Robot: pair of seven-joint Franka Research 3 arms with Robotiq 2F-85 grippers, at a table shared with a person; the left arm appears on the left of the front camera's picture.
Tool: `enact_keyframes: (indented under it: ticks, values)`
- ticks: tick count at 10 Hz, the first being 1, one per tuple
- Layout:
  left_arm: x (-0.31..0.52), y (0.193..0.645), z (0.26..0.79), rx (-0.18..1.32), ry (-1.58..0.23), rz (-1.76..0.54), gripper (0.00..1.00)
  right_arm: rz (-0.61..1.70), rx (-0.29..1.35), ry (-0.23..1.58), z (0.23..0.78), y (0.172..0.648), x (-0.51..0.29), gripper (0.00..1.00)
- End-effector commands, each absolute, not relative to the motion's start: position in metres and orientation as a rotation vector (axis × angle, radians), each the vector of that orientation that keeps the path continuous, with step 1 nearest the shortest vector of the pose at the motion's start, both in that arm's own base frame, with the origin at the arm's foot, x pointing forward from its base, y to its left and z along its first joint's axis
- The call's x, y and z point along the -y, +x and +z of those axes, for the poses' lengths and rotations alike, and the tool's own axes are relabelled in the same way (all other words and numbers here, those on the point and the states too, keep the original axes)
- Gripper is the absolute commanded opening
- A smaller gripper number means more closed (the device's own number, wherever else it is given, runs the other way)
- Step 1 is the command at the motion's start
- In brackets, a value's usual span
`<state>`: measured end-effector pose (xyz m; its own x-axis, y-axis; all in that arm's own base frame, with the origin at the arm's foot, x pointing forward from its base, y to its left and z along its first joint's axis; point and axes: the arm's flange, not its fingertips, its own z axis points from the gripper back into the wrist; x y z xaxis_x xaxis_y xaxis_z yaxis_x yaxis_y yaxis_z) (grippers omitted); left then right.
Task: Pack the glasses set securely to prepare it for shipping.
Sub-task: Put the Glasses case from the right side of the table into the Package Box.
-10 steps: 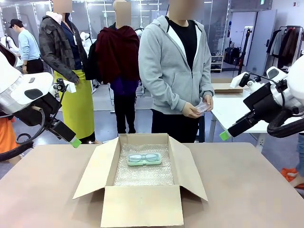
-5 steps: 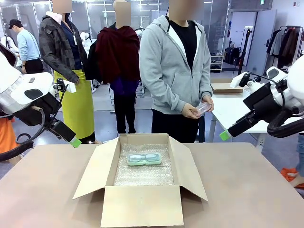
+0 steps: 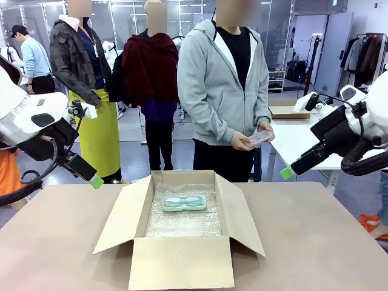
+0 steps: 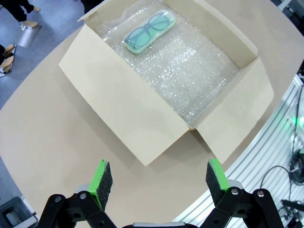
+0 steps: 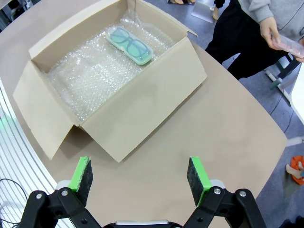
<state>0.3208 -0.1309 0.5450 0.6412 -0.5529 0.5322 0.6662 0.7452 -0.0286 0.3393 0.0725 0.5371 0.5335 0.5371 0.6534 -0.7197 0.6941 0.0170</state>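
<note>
While the person's hand [image 3: 244, 142] holds the pink case [image 3: 259, 138], the left fingers [image 4: 102, 176] and right fingers [image 5: 195, 178] hang apart; it should land flat beside the mint case [image 3: 183, 203].

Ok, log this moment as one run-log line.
left tool: open | right tool: open | mint green case: in box on bubble wrap | pink case: in person's hands

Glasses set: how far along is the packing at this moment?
Done: the mint green case lies on bubble wrap in the open cardboard box. In hand: the person's hands hold the pale pink case. Remaining: pink case in, flaps closed. The left gripper and right gripper hang open, empty.
</note>
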Motion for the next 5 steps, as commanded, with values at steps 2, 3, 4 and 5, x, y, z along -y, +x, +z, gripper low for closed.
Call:
enact_keyframes:
  ticks: [2, 3, 4, 5]
  values:
    - [0.1294, 0.3214, 0.5450, 0.536, -0.240, -0.704, 1.00, 0.748, 0.671, 0.299, 0.5381, 0.3385, -0.0750, 1.00]
    - [0.1294, 0.3214, 0.5450, 0.536, -0.240, -0.704, 1.00, 0.748, 0.671, 0.299, 0.5381, 0.3385, -0.0750, 1.00]
    - [0.1294, 0.3214, 0.5450, 0.536, -0.240, -0.704, 1.00, 0.748, 0.671, 0.299, 0.5381, 0.3385, -0.0750, 1.00]
    - [0.1294, 0.3214, 0.5450, 0.536, -0.240, -0.704, 1.00, 0.748, 0.671, 0.299, 0.5381, 0.3385, -0.0750, 1.00]
